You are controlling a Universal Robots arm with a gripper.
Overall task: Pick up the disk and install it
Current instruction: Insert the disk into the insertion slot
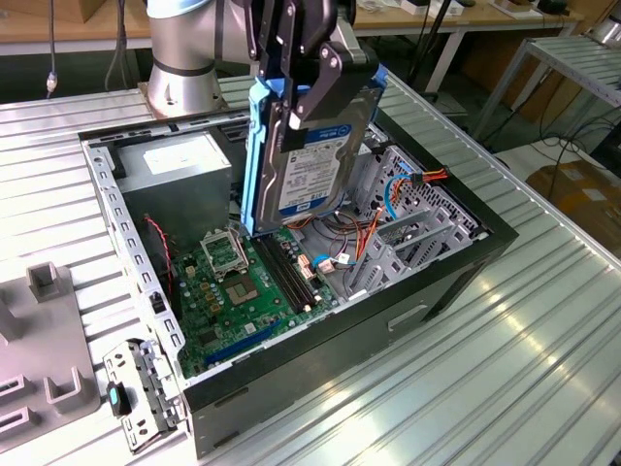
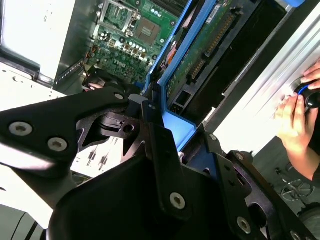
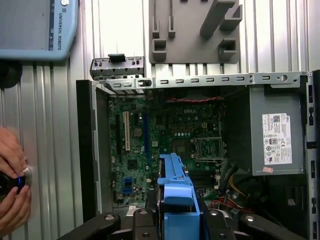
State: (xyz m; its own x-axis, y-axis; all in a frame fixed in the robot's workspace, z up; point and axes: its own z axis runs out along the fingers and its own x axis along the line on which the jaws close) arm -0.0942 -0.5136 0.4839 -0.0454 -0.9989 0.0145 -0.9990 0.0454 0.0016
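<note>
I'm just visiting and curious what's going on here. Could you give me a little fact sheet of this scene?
Held item: disk, silver with blue side rails
Held by: tool, shut on the disk's top end
Disk pose: on edge, slightly tilted, in the air over the open computer case
Below it: green circuit board
Also in the case: grey box with a white sticker
Support: ribbed metal table
Person: hands on the table beside the case
</note>
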